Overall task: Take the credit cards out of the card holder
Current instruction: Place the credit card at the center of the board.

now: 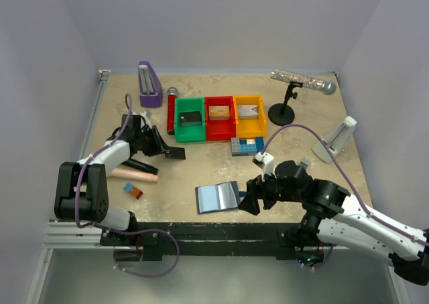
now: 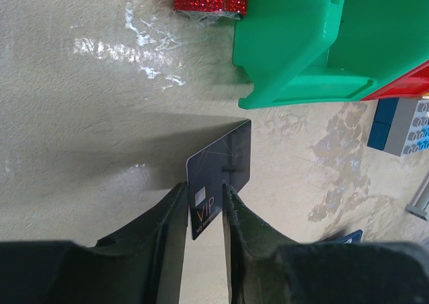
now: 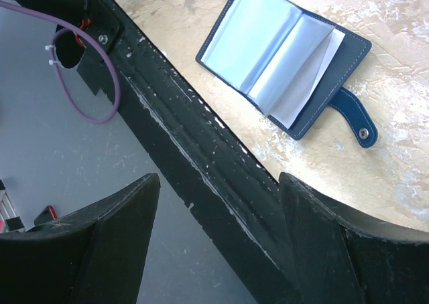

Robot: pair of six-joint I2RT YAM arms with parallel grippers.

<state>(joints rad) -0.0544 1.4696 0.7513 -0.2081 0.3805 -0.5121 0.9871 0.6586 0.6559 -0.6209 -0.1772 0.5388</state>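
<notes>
The navy card holder (image 1: 218,197) lies open near the table's front edge, its pale inner pockets up; it also shows in the right wrist view (image 3: 281,56), with its snap tab (image 3: 355,113) off to one side. My left gripper (image 1: 163,148) is opening to let go of a black credit card (image 1: 176,153). In the left wrist view the card (image 2: 224,158) reads "VIP" and sticks out between the fingers of the gripper (image 2: 204,197), low over the table in front of the green bin. My right gripper (image 1: 247,200) is open and empty just right of the holder, its jaws (image 3: 220,180) over the table's front rail.
Green (image 1: 177,126), red (image 1: 219,126) and yellow (image 1: 249,124) bins stand mid-table, with a dark, a tan and a silvery card inside. A blue studded brick plate (image 1: 247,145), a red glitter cylinder (image 1: 171,113), a purple object (image 1: 149,84), a microphone stand (image 1: 285,110), a white stand (image 1: 338,140), a tan cylinder (image 1: 134,175) and a small block (image 1: 133,191) stand around.
</notes>
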